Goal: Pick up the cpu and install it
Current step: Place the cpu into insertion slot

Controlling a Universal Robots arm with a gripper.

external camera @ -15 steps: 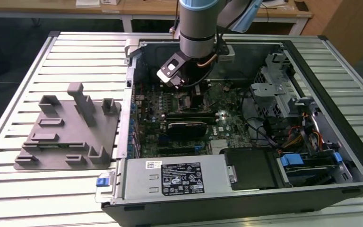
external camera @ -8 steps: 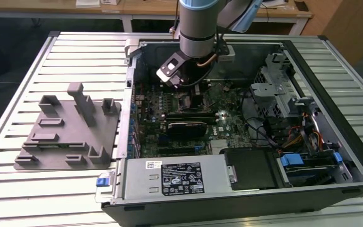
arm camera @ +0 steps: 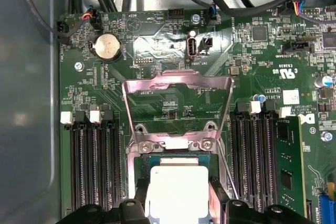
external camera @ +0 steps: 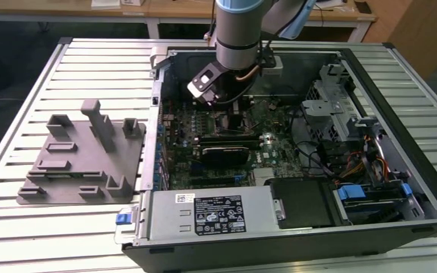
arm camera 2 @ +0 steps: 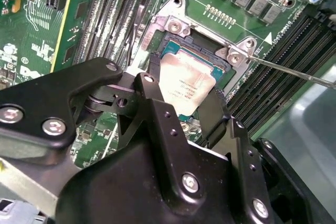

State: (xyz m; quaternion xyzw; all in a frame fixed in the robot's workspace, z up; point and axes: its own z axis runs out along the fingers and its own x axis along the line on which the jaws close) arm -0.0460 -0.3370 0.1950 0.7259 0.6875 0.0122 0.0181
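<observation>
**The cpu is at its socket, and the hand holds it.**

In the exterior view, the hand (external camera: 230, 108) reaches down into the open computer case (external camera: 400, 187) in the upper middle of the frame, well apart from the grey holder (external camera: 82, 165) on the counter (external camera: 21, 239). In the second wrist view, the cpu (arm camera 2: 186, 85) lies in or just over the socket (arm camera 2: 178, 24), and black fingers (arm camera 2: 152, 85) press on two sides, so the hand looks to be grasping it. In the first wrist view, the socket's metal lid (arm camera: 178, 85) stands open. I think the pick-up is done, but the install is not finished.
</observation>
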